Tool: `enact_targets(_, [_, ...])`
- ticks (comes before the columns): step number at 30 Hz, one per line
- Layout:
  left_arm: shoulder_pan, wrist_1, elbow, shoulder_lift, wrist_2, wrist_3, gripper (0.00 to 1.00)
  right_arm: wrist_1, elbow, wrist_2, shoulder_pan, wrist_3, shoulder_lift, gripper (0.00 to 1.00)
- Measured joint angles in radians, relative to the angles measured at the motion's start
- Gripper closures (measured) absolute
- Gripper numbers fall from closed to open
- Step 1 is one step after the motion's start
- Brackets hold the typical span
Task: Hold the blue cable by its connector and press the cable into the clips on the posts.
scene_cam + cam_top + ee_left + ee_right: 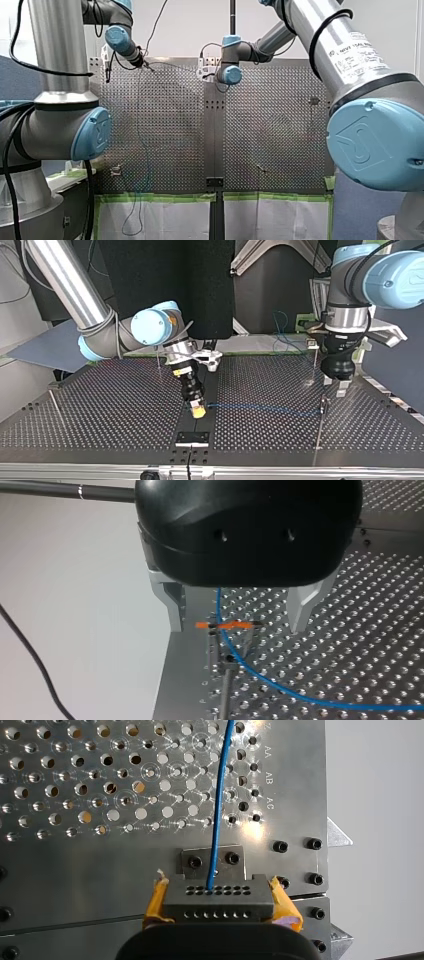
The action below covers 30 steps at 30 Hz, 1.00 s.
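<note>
Near the lower middle of the top view, the right gripper (198, 411) pinches the dark connector (218, 901) between its yellow pads (156, 904), low over the perforated table (100, 410). From the connector the blue cable (260, 408) runs almost straight toward the right side of that view and reaches a thin post (320, 426). Above this post hangs the left gripper (336, 389), with its metal fingers (171, 607) spread wide and holding nothing. Seen from the left wrist, the orange clip (227, 625) on the top of the post lies between the fingers and the cable crosses it. Whether the cable sits inside the clip I cannot tell. I judge the danger is this: if the right arm pulls too much, the tight cable can slip off the clip or bend the thin post, and if the left fingers come down a little aside, they can push the cable beside the clip or strike the post
</note>
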Motion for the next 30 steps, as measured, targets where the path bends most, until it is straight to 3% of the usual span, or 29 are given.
enact_targets(8, [0.001, 0.006, 0.004, 0.000, 0.015, -0.011, 0.00, 0.002, 0.000, 0.000, 0.000, 0.000, 0.000, 1.00])
enact_targets(30, [0.005, 0.007, 0.004, -0.004, -0.001, -0.030, 0.00, 0.002, 0.000, -0.002, -0.001, 0.003, 0.000, 1.00])
